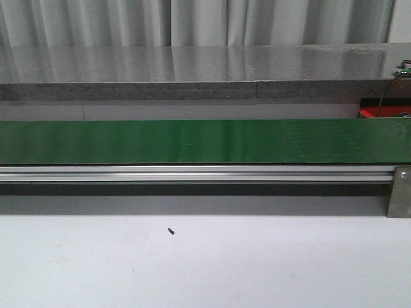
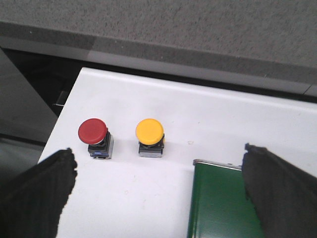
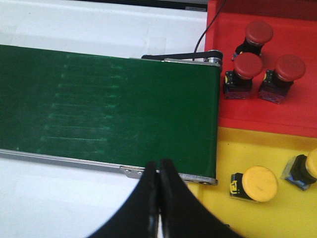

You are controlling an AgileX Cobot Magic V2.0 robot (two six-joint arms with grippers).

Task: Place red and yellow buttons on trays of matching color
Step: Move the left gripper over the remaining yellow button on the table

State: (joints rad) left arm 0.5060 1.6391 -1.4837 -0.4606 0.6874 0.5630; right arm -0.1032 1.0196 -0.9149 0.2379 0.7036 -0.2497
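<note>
Front view first: not much going on. A green conveyor belt [image 1: 205,141] runs across the middle of the frame, with its aluminium rail just below it and the white desk [image 1: 205,263] filling the bottom. There's a tiny dark speck, maybe a screw [image 1: 171,230], on the desk. No arms or buttons show here, just a sliver of red at the right edge behind the belt.

Left wrist view: this is where the action should be. A red button [image 2: 94,135] and a yellow button [image 2: 149,135] stand side by side, a little apart, in the middle of the frame on the white desk, just up-left of the belt's end. The left gripper [image 2: 158,188] is spread wide with nothing in it, its fingers [image 2: 39,191] at the lower corners of the frame.

Right wrist view: the belt's other end fills the left half. On the right, the red tray [image 3: 247,114] sits in the upper part with three red buttons in it, and the yellow tray [image 3: 233,148] sits below it with two yellow ones. The right gripper [image 3: 159,188] at bottom centre is closed up tight, holding nothing.

My guess: we're between picks. Next the left gripper needs to drop over one button, close on it and get it onto the belt so the right arm can sort it.
</note>
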